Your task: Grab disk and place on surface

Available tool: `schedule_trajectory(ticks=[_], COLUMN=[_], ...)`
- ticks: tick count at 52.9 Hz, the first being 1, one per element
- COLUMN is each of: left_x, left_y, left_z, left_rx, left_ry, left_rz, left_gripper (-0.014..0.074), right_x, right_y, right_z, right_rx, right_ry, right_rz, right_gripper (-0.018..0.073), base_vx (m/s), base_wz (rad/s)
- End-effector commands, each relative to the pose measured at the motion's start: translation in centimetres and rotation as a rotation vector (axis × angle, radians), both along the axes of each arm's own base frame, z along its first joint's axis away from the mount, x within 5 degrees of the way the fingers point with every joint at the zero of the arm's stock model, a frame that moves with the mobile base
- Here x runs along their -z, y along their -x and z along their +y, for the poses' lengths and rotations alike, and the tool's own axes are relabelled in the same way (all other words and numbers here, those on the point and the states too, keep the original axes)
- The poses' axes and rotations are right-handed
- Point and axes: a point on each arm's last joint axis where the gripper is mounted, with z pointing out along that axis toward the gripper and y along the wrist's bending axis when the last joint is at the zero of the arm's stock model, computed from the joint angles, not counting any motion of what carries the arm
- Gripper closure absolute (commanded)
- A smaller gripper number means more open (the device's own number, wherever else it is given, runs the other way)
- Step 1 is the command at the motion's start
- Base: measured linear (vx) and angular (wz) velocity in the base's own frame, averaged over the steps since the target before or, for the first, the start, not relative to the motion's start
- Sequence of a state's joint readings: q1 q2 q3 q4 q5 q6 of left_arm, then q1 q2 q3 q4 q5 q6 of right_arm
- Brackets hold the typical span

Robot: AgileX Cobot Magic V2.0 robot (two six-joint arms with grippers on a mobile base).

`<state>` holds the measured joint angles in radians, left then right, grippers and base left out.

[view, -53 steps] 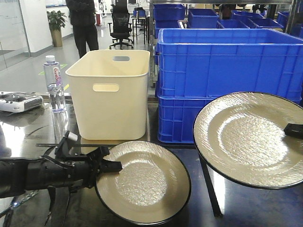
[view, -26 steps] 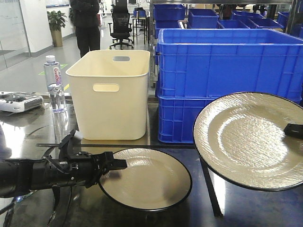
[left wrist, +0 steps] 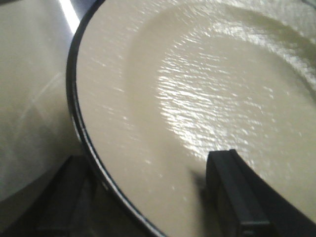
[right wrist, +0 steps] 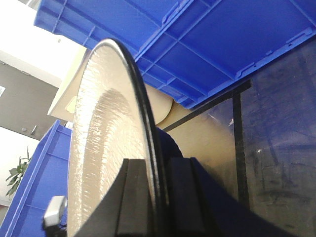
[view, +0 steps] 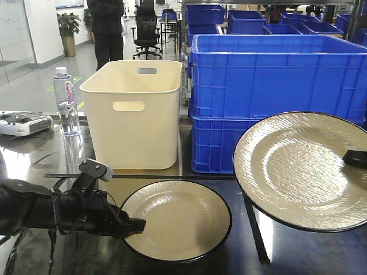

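A cream disk (view: 180,220) with a black rim lies flat on the dark glossy surface (view: 298,252), just inside a black tape line (view: 255,229). My left gripper (view: 133,226) is at its left edge and stands open. In the left wrist view this disk (left wrist: 197,89) fills the frame, and the left gripper (left wrist: 148,160) straddles its rim with one finger over the disk and the other outside it. A second disk (view: 298,169) hangs tilted in the air at the right. My right gripper (right wrist: 157,165) is shut on the rim of that disk (right wrist: 103,133).
A cream plastic bin (view: 135,114) stands behind the left disk, with stacked blue crates (view: 275,86) beside it. A water bottle (view: 66,100) and a white controller (view: 23,122) are at the far left. A person (view: 106,28) stands in the background.
The left disk went from tilted up in the left gripper to lying flat on the surface. The left gripper opened and sank lower at the disk's edge. The right arm and its disk held still.
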<state>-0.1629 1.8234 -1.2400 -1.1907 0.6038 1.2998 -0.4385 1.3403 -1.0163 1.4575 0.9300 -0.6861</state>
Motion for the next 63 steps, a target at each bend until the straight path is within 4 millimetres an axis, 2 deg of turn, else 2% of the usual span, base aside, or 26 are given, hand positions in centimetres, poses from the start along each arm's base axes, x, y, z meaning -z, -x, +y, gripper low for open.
schedule_trajectory(ticks=[1,8,14,21,30,38,43,49,54,58,63], left_x=[-5.2,-8.4,-12.2,-16.0,-20.2,-22.0,-22.4,-22.4,-22.2,-22.1,-21.9], left_y=[1.2,2.7,4.7,7.4,11.5,13.6,14.1,14.2,14.3,14.3,14.2], left_z=[0.0,0.6,1.4,2.3,2.9,3.2,3.3,3.2,3.2,3.2,3.3], left_rx=[0.022,0.024,-0.003,-0.028,-0.054,-0.07,-0.068,-0.072,-0.068,-0.068,-0.07], left_ry=[-0.012,-0.028,-0.012,-0.001,0.055,0.095,0.101,0.123,0.119,0.103,0.086], left_rz=[-0.152,-0.246,-0.352,-0.47,-0.578,-0.617,-0.628,-0.606,-0.583,-0.58,-0.577], left_gripper=[0.005,0.0146,0.0337,0.0608,0.0604,0.0602,0.0601,0.0601,0.0601,0.0601,0.0601], right_x=[-2.8,-2.3,-1.5,-0.6,1.2,2.7,3.2,3.7,4.2,4.5,4.9], right_y=[0.6,-0.1,-1.2,-2.5,-4.5,-6.9,-8.5,-10.2,-11.1,-11.5,-11.7], right_z=[0.4,1.3,2.8,4.9,9.0,13.1,15.7,17.0,17.5,17.6,17.5], right_rx=[0.001,-0.021,-0.067,-0.095,-0.127,-0.21,-0.261,-0.257,-0.28,-0.283,-0.278], right_ry=[-0.089,-0.096,-0.1,-0.091,-0.098,-0.065,-0.047,-0.014,0.033,0.05,0.085], right_rz=[-0.111,-0.093,-0.074,-0.073,-0.053,-0.035,-0.034,-0.033,-0.052,-0.056,-0.062], right_gripper=[0.0568,0.0568,0.0568,0.0568,0.0568,0.0568,0.0564,0.0544,0.0491,0.0421,0.0291], base_vx=[0.0,0.0,0.0,0.0,0.0,0.0,0.0,0.0,0.0,0.0,0.0], base_wz=[0.0,0.0,0.0,0.0,0.0,0.0,0.0,0.0,0.0,0.0,0.0])
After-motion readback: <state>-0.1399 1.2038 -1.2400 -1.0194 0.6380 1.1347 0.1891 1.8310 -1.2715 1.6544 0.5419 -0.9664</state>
